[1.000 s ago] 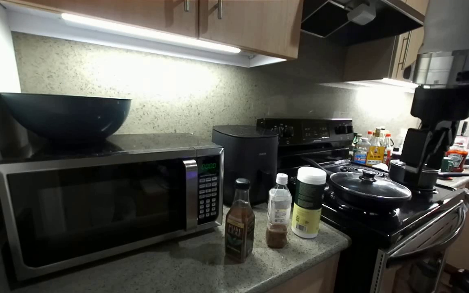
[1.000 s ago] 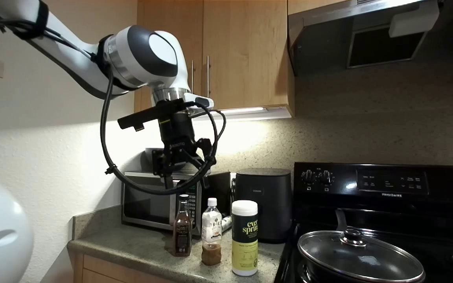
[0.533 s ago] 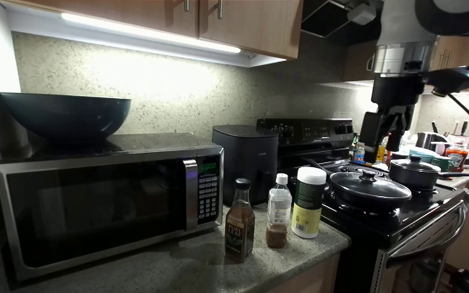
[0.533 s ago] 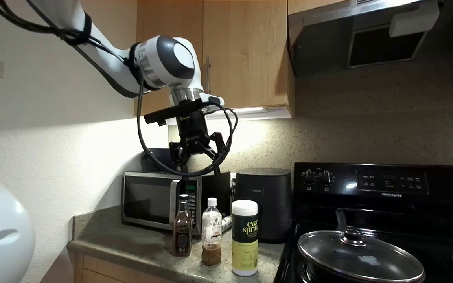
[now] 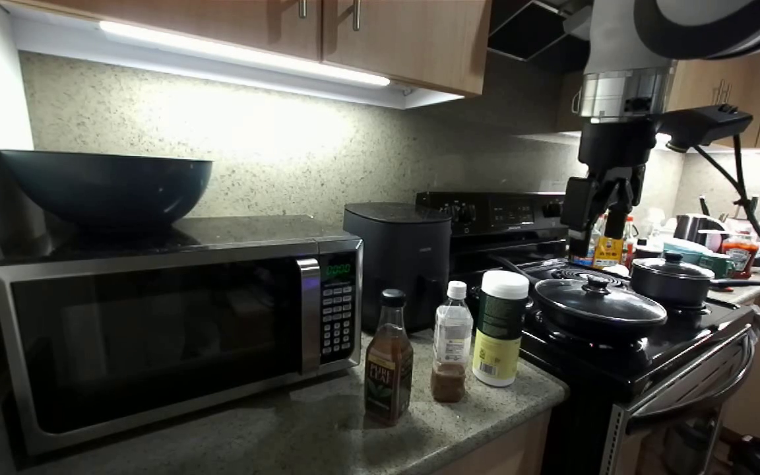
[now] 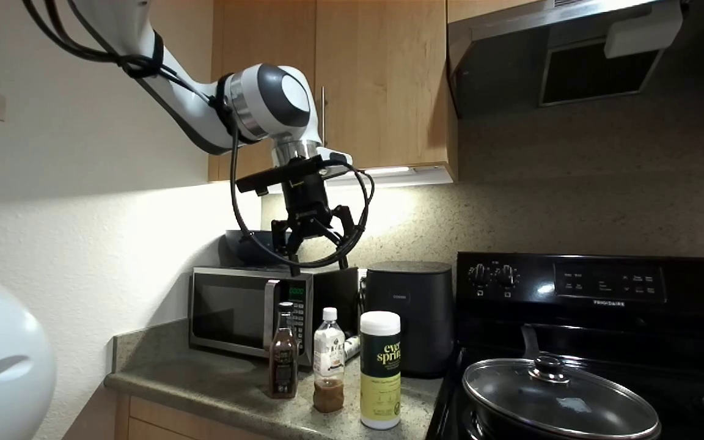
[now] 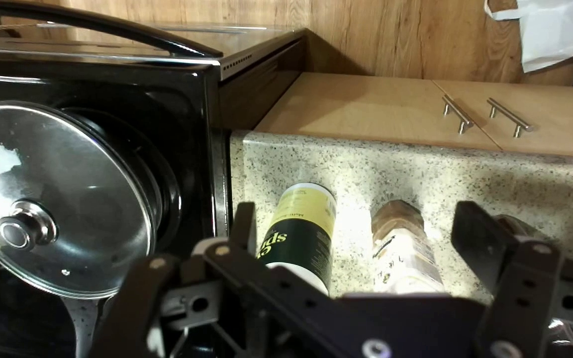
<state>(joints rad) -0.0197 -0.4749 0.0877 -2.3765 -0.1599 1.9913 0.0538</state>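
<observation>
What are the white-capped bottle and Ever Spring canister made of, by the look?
White-capped bottle: probably clear, shiny plastic, since brown contents show through its wall; glass isn't excluded.
Canister: likely opaque plastic, smooth and low-sheen, without sharp highlights; coated cardboard is possible.

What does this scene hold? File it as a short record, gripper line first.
Gripper: open, holding nothing, in the air
Between jaws in wrist view: black-and-yellow canister, white-capped bottle
Beside white-capped bottle: Pure Leaf bottle, dark cap on
Stance: all three upright on the counter
Microwave: door shut, green display lit, dark bowl on top
Between microwave and stove: black appliance
On stove: lidded pan, lidded pot
</observation>
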